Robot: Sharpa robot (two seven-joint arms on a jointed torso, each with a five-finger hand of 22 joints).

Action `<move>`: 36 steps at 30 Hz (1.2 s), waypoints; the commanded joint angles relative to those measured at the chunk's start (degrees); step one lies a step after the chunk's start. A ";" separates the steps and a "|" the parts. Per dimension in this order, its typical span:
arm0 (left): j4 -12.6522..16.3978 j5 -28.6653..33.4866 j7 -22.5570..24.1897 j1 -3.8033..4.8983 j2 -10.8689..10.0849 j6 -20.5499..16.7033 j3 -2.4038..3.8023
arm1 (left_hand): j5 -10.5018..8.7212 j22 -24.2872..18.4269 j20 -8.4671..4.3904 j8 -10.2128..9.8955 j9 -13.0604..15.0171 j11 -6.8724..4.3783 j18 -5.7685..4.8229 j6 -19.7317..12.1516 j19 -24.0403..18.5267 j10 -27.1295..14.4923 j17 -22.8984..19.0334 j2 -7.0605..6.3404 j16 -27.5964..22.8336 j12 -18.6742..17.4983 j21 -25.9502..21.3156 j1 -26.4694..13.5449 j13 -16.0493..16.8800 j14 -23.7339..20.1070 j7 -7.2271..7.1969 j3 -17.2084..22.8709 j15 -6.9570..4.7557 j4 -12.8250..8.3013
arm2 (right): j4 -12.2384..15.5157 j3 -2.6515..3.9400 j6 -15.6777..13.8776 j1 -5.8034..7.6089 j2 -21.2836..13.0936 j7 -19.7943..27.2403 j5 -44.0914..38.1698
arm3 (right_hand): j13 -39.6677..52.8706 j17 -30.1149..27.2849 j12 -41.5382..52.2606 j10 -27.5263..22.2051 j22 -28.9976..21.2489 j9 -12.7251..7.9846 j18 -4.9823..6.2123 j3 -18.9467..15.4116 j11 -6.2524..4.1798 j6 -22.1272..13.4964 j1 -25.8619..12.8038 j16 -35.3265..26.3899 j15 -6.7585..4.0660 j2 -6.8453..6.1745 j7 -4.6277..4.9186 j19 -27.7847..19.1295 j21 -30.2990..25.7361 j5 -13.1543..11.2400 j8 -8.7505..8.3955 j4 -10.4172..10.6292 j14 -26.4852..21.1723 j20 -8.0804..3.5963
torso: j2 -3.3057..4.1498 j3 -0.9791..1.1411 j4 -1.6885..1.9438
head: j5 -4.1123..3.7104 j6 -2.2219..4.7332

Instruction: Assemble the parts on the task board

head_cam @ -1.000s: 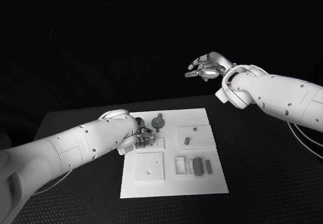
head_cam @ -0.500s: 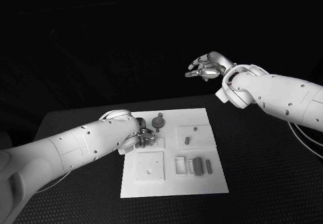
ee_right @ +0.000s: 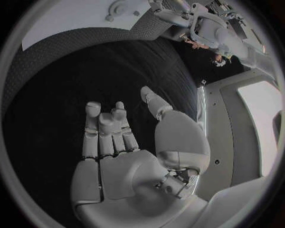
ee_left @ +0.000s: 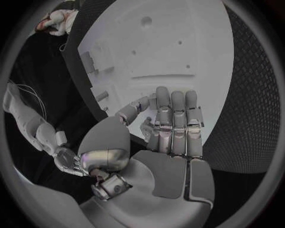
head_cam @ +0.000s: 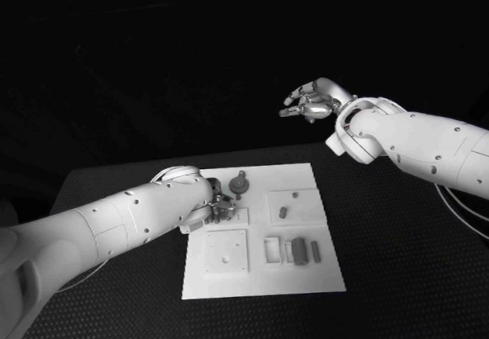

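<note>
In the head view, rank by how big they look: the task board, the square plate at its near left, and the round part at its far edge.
1. Task board
2. Square plate
3. Round part

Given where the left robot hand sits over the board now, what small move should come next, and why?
Probably open the left robot hand slightly and let go of the part it holds: it is low over the task board's upper left area, its fingers closed on the part, while the right robot hand is raised well clear.

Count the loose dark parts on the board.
5 visible on the board: a round part at the far edge, a peg and a small dot on the right block, and two bars near right. The left hand may hide more.
</note>
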 commanded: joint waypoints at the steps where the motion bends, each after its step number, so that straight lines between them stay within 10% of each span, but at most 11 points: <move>1: -0.17 -0.39 0.24 -0.55 0.23 0.00 -0.20 | -0.61 1.01 -0.27 -0.41 0.12 -0.45 0.04 6.48 -0.32 0.06 -0.46 0.14 0.54 0.35 -0.17 -0.62 -0.11 -0.53 -5.62 -0.08 0.00 0.43 | 0.02 0.04 0.85 0.01 0.04 0.33 -0.49 | -0.08 -0.08 0.34 -0.55 0.80 -0.09 0.73 -0.04 -0.04 -0.13 0.00 0.07 -0.10 0.43 0.55 -0.35 -0.29 0.30 -0.05 -0.39 -0.31 -0.09 | 0.01 0.01 -0.02 | -0.06 -0.05; 11: -0.40 -0.39 0.57 -0.55 0.40 0.20 -0.20 | -1.25 0.99 -0.30 -0.45 0.22 -0.50 0.04 6.67 -0.27 0.14 -1.38 0.54 1.28 0.57 -0.20 -1.40 -0.26 -0.61 -5.69 -0.20 -0.06 0.91 | 0.04 0.04 1.11 0.00 0.00 0.27 -0.65 | -0.11 -0.09 0.36 -0.55 0.80 -0.11 0.73 -0.03 -0.04 -0.13 0.07 0.07 -0.10 0.49 0.55 -0.37 -0.29 0.31 -0.05 -0.46 -0.33 -0.08 | 0.00 -0.03 0.02 | -0.17 -0.06; 22: -0.30 -0.37 0.88 -0.56 0.31 0.43 -0.20 | -5.22 0.97 -0.39 -0.84 0.33 -0.49 0.04 6.64 -0.25 -0.10 -3.71 -3.34 2.75 0.79 -0.31 -2.62 -0.77 -1.13 -5.66 -1.10 -0.10 2.40 | -0.12 0.04 1.15 0.00 0.02 0.28 -0.65 | -0.16 -0.12 0.37 -0.58 0.80 -0.13 0.73 -0.13 -0.02 -0.15 -0.05 0.06 -0.09 0.44 0.56 -0.41 -0.31 0.28 -0.05 -0.46 -0.37 -0.04 | 0.00 -0.05 0.03 | -0.29 -0.25; 36: -0.42 -0.34 1.05 -0.57 0.02 -0.31 -0.19 | -6.63 0.86 -0.42 -1.30 0.58 -0.45 0.04 6.25 -0.61 -0.68 -6.08 -3.89 4.23 0.99 -0.72 -4.94 -1.14 -2.01 -5.53 -6.95 -0.02 1.58 | -0.23 0.04 1.24 -0.01 0.09 0.29 -0.65 | -0.21 -0.14 0.38 -0.60 0.79 -0.17 0.73 -0.20 0.00 -0.23 -0.15 0.05 -0.07 0.42 0.58 -0.44 -0.33 0.28 -0.08 -0.44 -0.40 -0.01 | 0.00 -0.06 0.01 | -0.34 -0.31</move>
